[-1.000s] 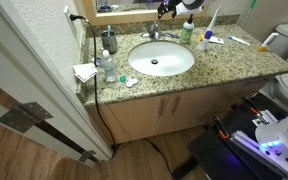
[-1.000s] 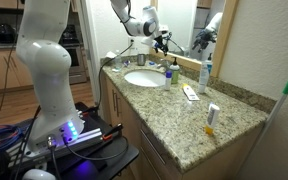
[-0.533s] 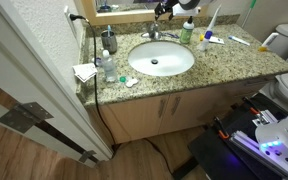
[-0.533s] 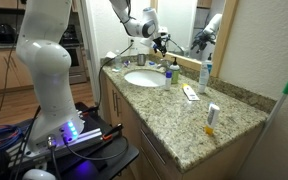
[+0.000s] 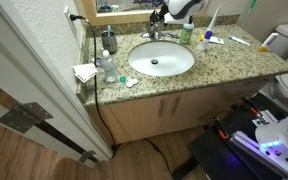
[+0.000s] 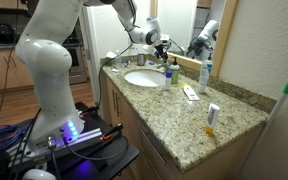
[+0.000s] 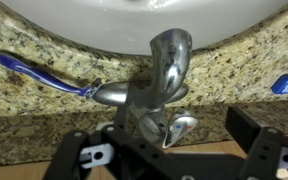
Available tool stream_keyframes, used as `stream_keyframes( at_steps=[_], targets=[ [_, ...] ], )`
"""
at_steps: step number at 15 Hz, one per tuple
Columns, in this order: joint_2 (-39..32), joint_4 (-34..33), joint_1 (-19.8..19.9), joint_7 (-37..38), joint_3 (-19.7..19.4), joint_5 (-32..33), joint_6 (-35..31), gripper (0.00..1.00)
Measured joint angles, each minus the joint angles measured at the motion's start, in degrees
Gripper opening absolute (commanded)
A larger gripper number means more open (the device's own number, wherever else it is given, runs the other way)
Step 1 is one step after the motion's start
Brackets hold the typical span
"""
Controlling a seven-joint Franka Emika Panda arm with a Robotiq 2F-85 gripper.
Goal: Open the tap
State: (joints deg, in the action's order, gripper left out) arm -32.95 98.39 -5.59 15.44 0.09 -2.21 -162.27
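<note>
In the wrist view the chrome tap [image 7: 170, 58] fills the middle, its spout reaching over the white basin [image 7: 104, 25]. Its shiny lever [image 7: 180, 126], marked red and blue, lies between my spread fingers, roughly midway. My gripper [image 7: 169, 140] is open; the right finger [image 7: 248, 126] stands well clear of the lever. In an exterior view the gripper [image 5: 162, 14] hangs just above the small tap [image 5: 152, 34] at the back of the basin [image 5: 161, 60]. In an exterior view the gripper [image 6: 161, 42] hovers by the mirror.
A blue razor [image 7: 39, 74] lies on the granite counter [image 7: 234, 60] beside the tap. A green bottle [image 5: 187, 32] stands right of the tap, a metal tumbler [image 5: 109, 42] left of the basin. The mirror is close behind.
The arm has swung and the gripper has shifted slightly down towards the tap. The jaws stay open.
</note>
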Motion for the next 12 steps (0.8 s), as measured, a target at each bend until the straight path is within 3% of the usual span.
stream_keyframes(
  at_steps=[1, 11, 12],
  targets=[
    [-0.87, -1.05, -0.34, 0.38, -0.24, 0.0, 0.0, 0.74],
    [-4.0, -5.56, -2.3, 1.9, -2.44, -0.1, -0.1, 0.05],
    [-3.99, -5.56, -2.21, 2.34, -2.54, -0.38, -0.1, 0.07]
  ],
)
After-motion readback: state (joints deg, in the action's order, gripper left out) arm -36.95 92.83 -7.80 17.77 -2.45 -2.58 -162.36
